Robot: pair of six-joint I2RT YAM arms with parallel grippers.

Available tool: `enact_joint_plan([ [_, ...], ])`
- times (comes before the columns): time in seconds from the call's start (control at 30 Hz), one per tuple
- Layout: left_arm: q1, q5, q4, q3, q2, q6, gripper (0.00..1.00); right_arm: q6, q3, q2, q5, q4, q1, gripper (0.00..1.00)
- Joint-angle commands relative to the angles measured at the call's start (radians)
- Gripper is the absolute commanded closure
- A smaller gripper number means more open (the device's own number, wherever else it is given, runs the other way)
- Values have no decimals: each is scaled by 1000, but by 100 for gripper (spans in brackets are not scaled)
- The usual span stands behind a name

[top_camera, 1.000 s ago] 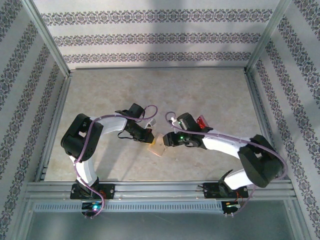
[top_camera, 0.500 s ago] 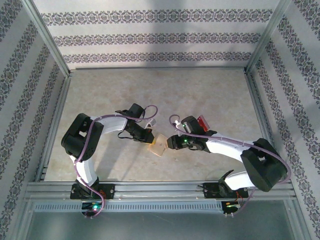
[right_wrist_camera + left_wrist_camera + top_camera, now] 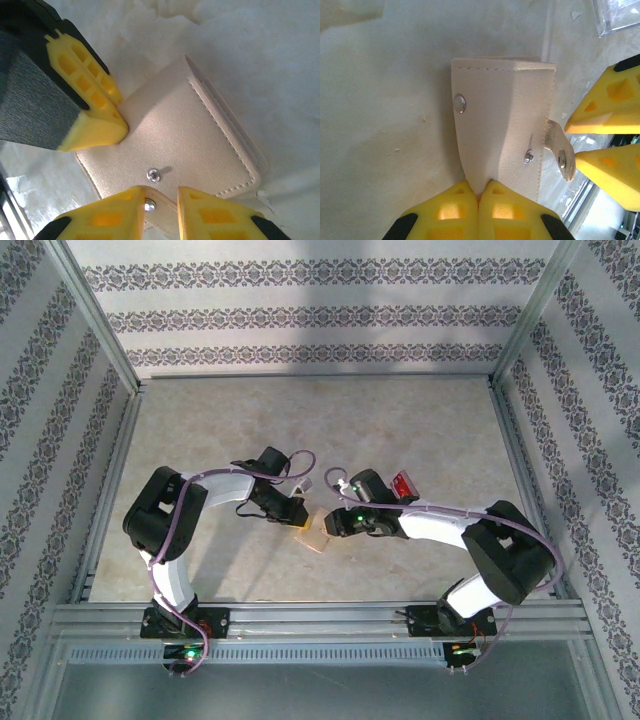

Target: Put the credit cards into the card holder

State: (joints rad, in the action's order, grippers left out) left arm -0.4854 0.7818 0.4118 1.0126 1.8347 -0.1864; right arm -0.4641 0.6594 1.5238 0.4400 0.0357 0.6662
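One card holder (image 3: 505, 120); one red credit card (image 3: 403, 485); one clear plastic box.

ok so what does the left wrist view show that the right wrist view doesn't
Left wrist: a clear plastic box at top right, and the left gripper pinched shut on the card holder. Right wrist: the holder's stacked layers along its stitched edge. Both: the folded tan holder, with its snap tab between the parted jaws of the right gripper.

My left gripper (image 3: 479, 187) fingers (image 3: 450, 212) matt yellow plastic; card holder (image 3: 500, 115) tan, matt, leather-like, fine grain; snap stud (image 3: 460, 103) shiny metal; surface (image 3: 380, 100) pale, smooth, slight sheen; clear box glossy plastic.
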Motion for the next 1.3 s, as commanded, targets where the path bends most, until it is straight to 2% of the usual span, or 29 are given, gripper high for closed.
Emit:
enact_joint_plan([
  [0.0,-24,-50,49,4,30,25,100,19,37,29,16,8,19,76],
  [0.4,-25,-49,48,4,30,25,100,26,51,60,-32,-26,45,78],
  [1.0,-26,-50,51,5,30,25,100,45,8,-5,-38,-59,39,71],
  [1.27,-27,-51,53,5,31,26,100,41,-17,-10,-43,-46,39,72],
])
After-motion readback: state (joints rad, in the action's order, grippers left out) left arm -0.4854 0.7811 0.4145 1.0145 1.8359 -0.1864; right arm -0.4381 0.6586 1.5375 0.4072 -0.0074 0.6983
